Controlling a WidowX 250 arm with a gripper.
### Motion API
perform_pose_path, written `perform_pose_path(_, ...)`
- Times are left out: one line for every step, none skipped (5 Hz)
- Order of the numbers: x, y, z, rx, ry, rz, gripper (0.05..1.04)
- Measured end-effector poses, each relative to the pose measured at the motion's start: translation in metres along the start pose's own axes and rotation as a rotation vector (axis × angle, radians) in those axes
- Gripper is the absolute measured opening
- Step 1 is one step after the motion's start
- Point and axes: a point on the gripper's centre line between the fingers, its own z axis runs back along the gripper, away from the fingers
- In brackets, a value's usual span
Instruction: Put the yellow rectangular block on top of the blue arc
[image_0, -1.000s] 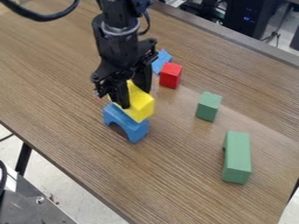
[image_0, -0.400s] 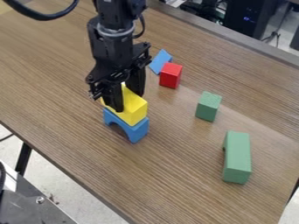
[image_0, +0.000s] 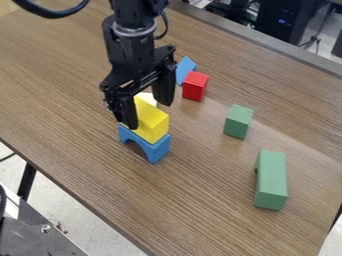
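Opening since the earlier frame, the black two-finger gripper (image_0: 147, 114) is now standing wide, with the yellow rectangular wooden block (image_0: 155, 123) staying put between its fingers. Left of centre in the frame, that block is resting on the blue wooden arc (image_0: 159, 151), which is standing feet down and appears to be carrying it steadily. Its placement is presumably meeting the task, the arc's upper side serving as the seat. One finger is hanging close by the block's left side, contact there being impossible to confirm; the other is hanging clear, upper right of it, so the grip is evidently being released. Outward, towards the upper centre, a red block (image_0: 195, 86) is standing beside a blue triangular block (image_0: 185, 69); right of centre, a small green block (image_0: 238, 121) is standing above a long green block (image_0: 272, 177).
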Motion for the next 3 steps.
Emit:
perform_pose_path(-0.004,-0.001,0.000,-0.003,0.029,-0.038,1.000)
perform_pose_path(-0.002,-0.009,0.017,0.022,0.027,-0.213,1.000)
perform_pose_path(-0.009,-0.013,0.031,0.057,0.032,-0.425,1.000)
